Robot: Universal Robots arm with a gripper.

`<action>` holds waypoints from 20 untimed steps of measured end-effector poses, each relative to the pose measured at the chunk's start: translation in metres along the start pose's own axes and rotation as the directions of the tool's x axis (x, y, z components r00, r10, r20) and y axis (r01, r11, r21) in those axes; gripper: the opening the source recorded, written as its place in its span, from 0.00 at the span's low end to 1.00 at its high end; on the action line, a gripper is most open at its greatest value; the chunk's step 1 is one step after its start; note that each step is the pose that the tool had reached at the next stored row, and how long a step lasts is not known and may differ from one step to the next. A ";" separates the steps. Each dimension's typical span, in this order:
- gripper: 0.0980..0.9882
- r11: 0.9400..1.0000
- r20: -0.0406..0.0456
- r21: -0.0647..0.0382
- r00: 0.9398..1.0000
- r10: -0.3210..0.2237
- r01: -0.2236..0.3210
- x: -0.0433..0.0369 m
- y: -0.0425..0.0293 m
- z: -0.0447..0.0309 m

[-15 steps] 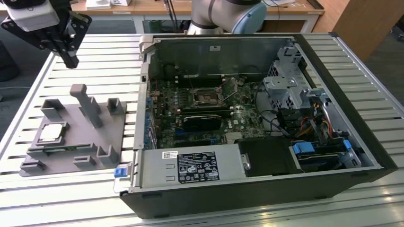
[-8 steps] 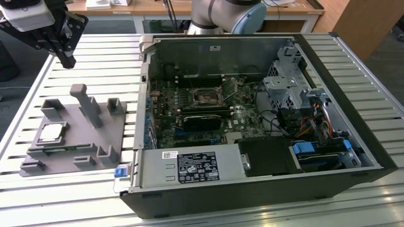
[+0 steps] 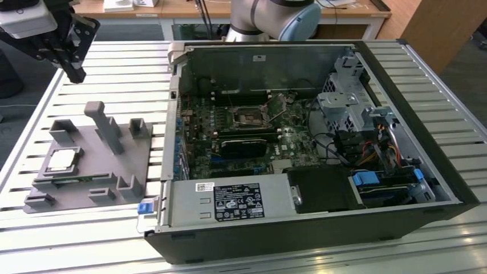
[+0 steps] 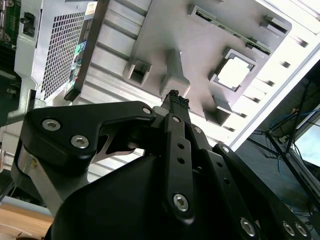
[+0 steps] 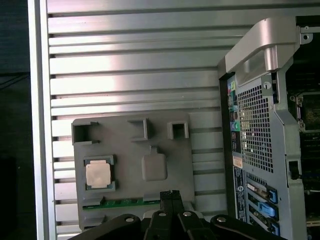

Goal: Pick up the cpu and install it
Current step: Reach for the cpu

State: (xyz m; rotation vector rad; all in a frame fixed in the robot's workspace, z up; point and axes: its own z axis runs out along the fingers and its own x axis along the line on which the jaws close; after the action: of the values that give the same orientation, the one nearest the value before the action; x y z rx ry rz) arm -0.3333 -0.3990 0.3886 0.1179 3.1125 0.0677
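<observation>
My fingers [image 5: 166, 200] are pressed together, gripping nothing, high above the tabletop [image 5: 125, 60]. The cpu [image 5: 98, 175] lies well below them, off to one side, nested in the grey tray's [image 5: 125, 160] pocket, which likely keeps it square for picking.

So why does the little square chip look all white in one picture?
That is glare: in the second wrist view, light bounces off the metal top of the cpu and washes it out white, and the table slats beside the grey tray glow too. In the first wrist view the cpu shows its pale silvery colour. In the exterior view the inside of the computer case sits in shadow.
</observation>
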 end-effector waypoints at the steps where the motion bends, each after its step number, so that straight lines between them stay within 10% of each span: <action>1: 0.01 1.000 0.000 0.000 1.000 0.000 0.000 0.0017 -0.0001 0.0000; 20: 0.01 1.000 0.000 0.000 1.000 0.000 0.000 0.0306 -0.0023 -0.0002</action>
State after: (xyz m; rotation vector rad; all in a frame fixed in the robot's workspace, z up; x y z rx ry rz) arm -0.3640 -0.3990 0.3880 0.1179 3.1125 0.0676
